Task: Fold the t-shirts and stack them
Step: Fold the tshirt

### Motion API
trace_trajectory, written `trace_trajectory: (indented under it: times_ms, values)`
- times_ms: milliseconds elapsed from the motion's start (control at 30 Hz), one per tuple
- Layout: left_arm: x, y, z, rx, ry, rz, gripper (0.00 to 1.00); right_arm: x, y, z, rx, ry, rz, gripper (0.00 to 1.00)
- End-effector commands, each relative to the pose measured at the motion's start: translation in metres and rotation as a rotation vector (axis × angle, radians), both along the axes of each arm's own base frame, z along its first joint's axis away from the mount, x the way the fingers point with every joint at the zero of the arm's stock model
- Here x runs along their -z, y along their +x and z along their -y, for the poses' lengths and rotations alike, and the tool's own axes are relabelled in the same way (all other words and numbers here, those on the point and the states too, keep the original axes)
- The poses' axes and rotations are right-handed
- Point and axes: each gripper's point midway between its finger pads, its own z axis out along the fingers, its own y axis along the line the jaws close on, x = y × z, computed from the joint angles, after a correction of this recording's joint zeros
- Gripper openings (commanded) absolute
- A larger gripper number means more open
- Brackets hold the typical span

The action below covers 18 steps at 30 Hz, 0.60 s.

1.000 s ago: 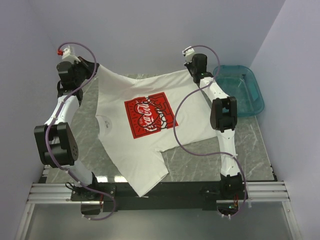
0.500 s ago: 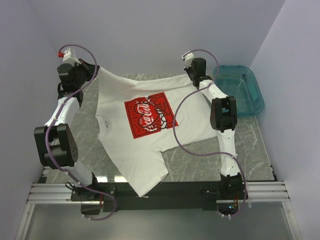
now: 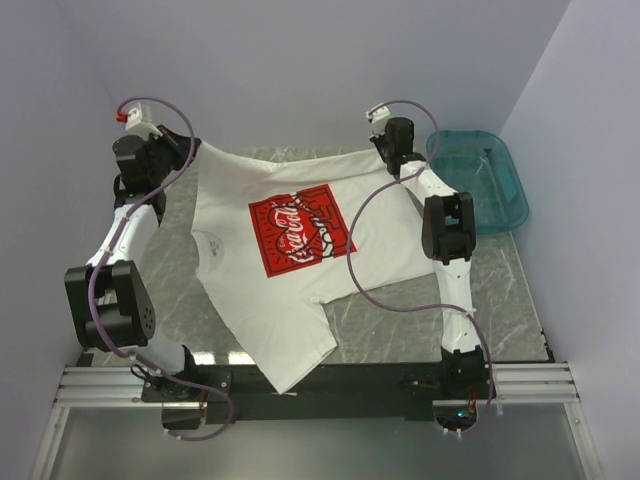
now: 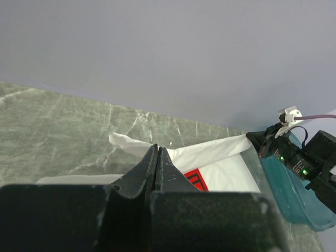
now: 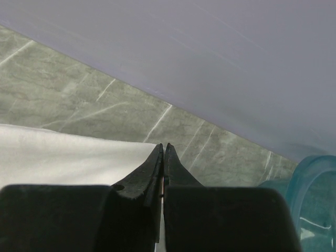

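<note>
Left gripper (image 4: pixel 157 151) jaws clenched on t-shirt (image 3: pixel 290 290) far corner, right gripper (image 5: pixel 163 149) jaws clamped on other corner. Side edge sagging between them, red print up, sleeve over near desk (image 3: pixel 500 290) edge.

Left claw (image 3: pixel 192 149) pinched closed, reached far forward, right claw (image 3: pixel 387 151) pinched closed, likewise extended

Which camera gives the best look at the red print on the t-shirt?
Top external: the whole red print shows on the t-shirt. Left wrist catches only one red corner; right wrist shows just white cloth.
</note>
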Motion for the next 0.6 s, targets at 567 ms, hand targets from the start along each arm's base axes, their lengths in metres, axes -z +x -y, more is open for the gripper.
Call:
trace_trajectory:
  times_ms: [567]
  values:
    - [0.0, -0.033, 0.012, 0.051, 0.02, 0.03, 0.01, -0.059, -0.007, 0.012, 0.026, 0.037, 0.11, 0.0]
